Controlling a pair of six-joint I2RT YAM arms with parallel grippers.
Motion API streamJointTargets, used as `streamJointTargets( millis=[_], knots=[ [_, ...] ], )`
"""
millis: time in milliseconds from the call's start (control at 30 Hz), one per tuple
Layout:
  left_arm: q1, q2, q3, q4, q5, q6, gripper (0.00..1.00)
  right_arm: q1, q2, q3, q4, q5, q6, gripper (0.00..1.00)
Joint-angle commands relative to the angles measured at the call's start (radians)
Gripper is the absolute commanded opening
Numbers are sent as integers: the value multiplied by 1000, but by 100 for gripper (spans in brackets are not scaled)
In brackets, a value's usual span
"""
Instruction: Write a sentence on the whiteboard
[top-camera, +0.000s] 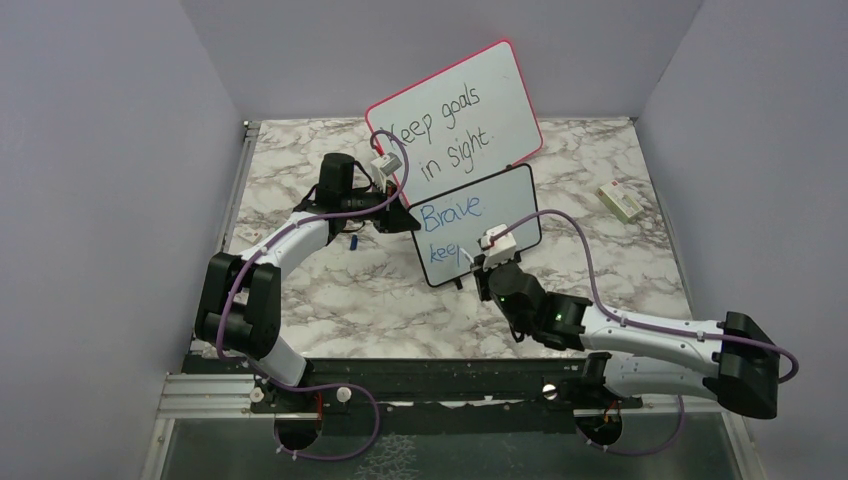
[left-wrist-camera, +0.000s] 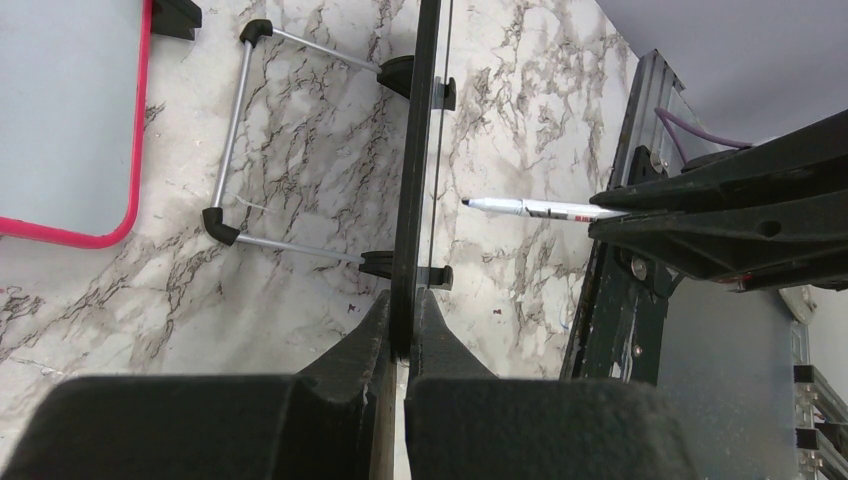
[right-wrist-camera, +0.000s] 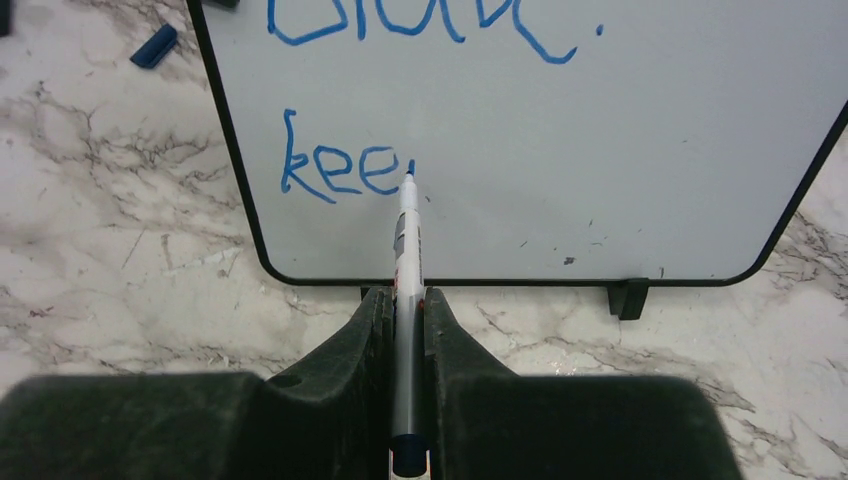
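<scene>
Clamped in my right tool (right-wrist-camera: 405, 298), a white marker (right-wrist-camera: 408, 235) touches the black-framed whiteboard (right-wrist-camera: 620, 150) after blue writing (right-wrist-camera: 340, 170) "kee"; my left tool (left-wrist-camera: 402, 312) grips its edge.

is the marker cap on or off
Off: the marker shows a bare tip pressed to the whiteboard, at the end of the unfinished blue sentence. The right claw is shut on the marker.

You see white shells with black joint housings on left arm (top-camera: 290, 236) and right arm (top-camera: 655, 340). A purple cable (top-camera: 588, 262) loops along each. Green lights (top-camera: 505, 297) on the right. Matte black: left pincer (left-wrist-camera: 404, 302), right pincer (right-wrist-camera: 405, 293).
</scene>
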Motion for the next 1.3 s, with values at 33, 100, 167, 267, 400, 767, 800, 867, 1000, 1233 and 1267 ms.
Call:
streamJointTargets(
  millis=[33,100,167,267,400,767,800,867,1000,1233,1267],
  knots=[
    [-12,8,-2,-42,-36,27,0,-4,9,-19,108,73,-49,0],
    [-12,9,-2,-42,-36,26,0,-4,22,-17,117,71,-53,1],
    [-12,10,-2,-43,-36,26,0,-4,36,-17,127,70,-54,1],
    [-12,10,-2,-44,-35,26,0,-4,53,-19,142,67,-58,0],
    [-12,9,-2,-43,-36,25,0,-4,71,-15,154,65,-59,1],
    [-12,11,0,-42,-32,25,0,-10,126,-20,197,82,-68,1],
    [-12,12,0,-43,-33,26,0,-11,126,-23,202,85,-70,1],
    [-12,13,0,-42,-33,25,0,-12,122,-26,207,91,-72,1],
    [-12,13,-1,-44,-35,25,0,-13,113,-31,213,111,-77,1],
    [-12,11,-2,-44,-35,26,0,-15,86,-44,214,140,-78,1],
    [-12,12,-2,-43,-35,25,0,-16,85,-46,211,142,-77,1]
  ],
)
